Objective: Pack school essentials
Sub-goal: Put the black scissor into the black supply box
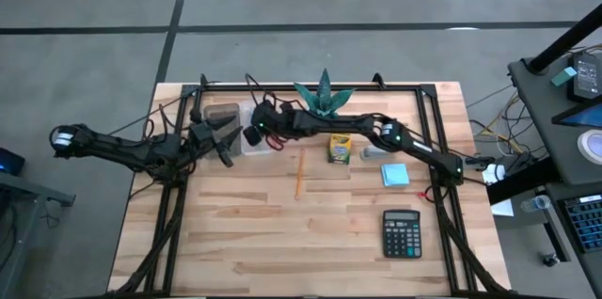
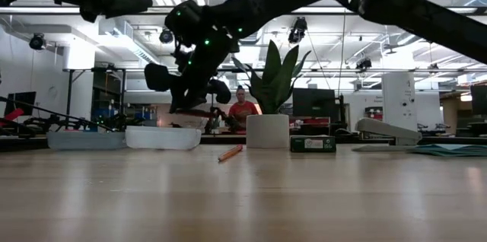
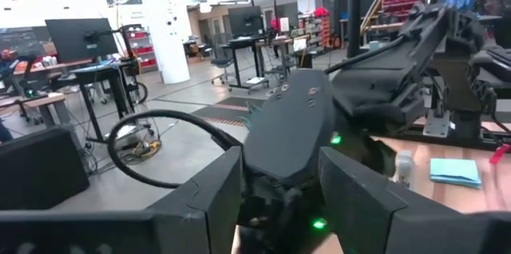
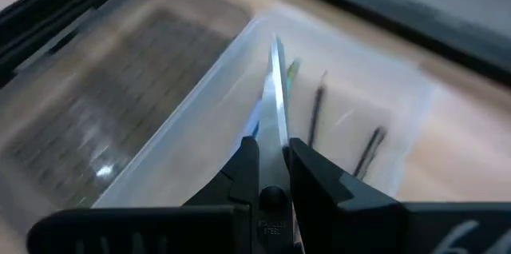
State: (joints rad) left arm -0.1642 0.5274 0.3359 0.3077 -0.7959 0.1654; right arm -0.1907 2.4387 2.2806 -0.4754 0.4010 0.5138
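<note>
Dark right fingers (image 4: 271,176) pinch thin metal scissors (image 4: 277,102) over clear plastic box (image 4: 200,118)

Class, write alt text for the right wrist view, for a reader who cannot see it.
The right gripper is shut on the scissors, holding their closed metal blades pointing into a clear plastic bin. Thin pencils already lie inside the bin, which sits on the wooden table.
</note>
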